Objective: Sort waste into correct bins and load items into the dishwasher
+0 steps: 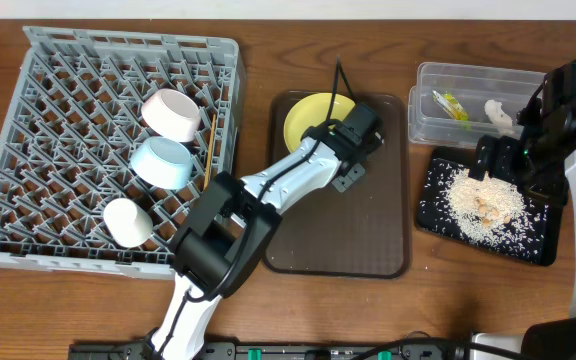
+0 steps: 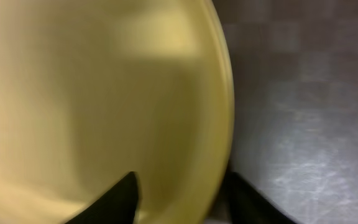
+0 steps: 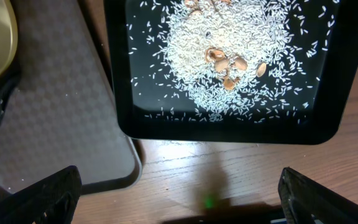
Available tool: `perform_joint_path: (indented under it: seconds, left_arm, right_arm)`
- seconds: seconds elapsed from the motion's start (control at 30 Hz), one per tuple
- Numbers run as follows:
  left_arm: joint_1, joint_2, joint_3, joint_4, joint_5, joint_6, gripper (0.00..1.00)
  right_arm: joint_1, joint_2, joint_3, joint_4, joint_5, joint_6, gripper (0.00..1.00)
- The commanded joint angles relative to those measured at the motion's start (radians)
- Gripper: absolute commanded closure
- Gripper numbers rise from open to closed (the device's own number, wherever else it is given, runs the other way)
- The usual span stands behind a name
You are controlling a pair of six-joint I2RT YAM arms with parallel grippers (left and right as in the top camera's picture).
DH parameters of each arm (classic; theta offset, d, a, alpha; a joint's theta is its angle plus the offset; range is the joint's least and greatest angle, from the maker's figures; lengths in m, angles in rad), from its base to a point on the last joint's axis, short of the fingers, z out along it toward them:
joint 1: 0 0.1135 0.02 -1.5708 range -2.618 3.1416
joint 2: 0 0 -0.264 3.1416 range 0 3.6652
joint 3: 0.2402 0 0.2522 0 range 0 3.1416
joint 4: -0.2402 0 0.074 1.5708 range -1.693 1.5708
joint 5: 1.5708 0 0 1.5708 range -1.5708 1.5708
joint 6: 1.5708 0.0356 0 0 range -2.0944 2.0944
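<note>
The grey dish rack (image 1: 38, 150) holds 3 bowls (image 1: 162, 162) and the chopsticks (image 1: 209, 148). Rice (image 3: 229, 68) is heaped in the black tray (image 3: 328, 124); a wrapper (image 1: 451, 105) lies in the clear tub (image 1: 423, 125). No writing is legible. The yellow plate (image 2: 92, 99), on the brown tray (image 1: 378, 240), is straddled at its rim by the left gripper (image 2: 179, 196). The right gripper (image 3: 179, 193) is spread wide, empty.

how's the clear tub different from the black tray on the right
The clear tub has see-through, tall walls; the black tray is opaque, flat, with a low rim. The tub holds a green-and-yellow wrapper and a white paper scrap; the tray holds loose rice-like scraps with a few tan bits. The tub sits square to the table edge; the tray lies slightly turned. Both are rectangular and rest on the wooden table.
</note>
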Motion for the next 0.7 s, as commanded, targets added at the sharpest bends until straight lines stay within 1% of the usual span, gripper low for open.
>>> perform_joint_path:
  seconds: [0.0, 0.03, 0.1, 0.2, 0.37, 0.4, 0.5, 0.67]
  left_arm:
    - [-0.019, 0.036, -0.002, -0.008, -0.015, 0.013, 0.70]
    - [-0.021, 0.039, -0.002, -0.008, -0.015, 0.012, 0.76]
    - [-0.023, 0.044, -0.002, -0.009, -0.016, 0.012, 0.80]
    - [-0.023, 0.058, -0.004, -0.009, -0.035, 0.012, 0.81]
    - [-0.023, 0.068, -0.005, -0.012, -0.140, 0.012, 0.81]
    - [-0.024, 0.068, -0.005, -0.009, -0.167, 0.012, 0.85]
    - [-0.027, 0.068, -0.005, -0.006, -0.241, 0.012, 0.85]
    - [-0.037, 0.068, -0.005, -0.005, -0.291, 0.012, 0.92]
  right_arm:
    - [-0.002, -0.008, 0.013, 0.002, -0.005, 0.000, 0.01]
    - [-0.002, -0.008, 0.013, 0.002, -0.005, 0.000, 0.01]
    - [-0.002, -0.008, 0.013, 0.001, -0.005, 0.000, 0.01]
    - [-0.002, -0.008, 0.013, 0.001, -0.005, 0.000, 0.01]
    - [-0.002, -0.008, 0.013, 0.001, -0.005, 0.000, 0.01]
    - [-0.002, -0.008, 0.013, 0.001, -0.005, 0.000, 0.01]
    - [-0.002, -0.008, 0.013, 0.002, -0.005, 0.000, 0.01]
    - [-0.002, -0.008, 0.013, 0.001, -0.005, 0.000, 0.01]
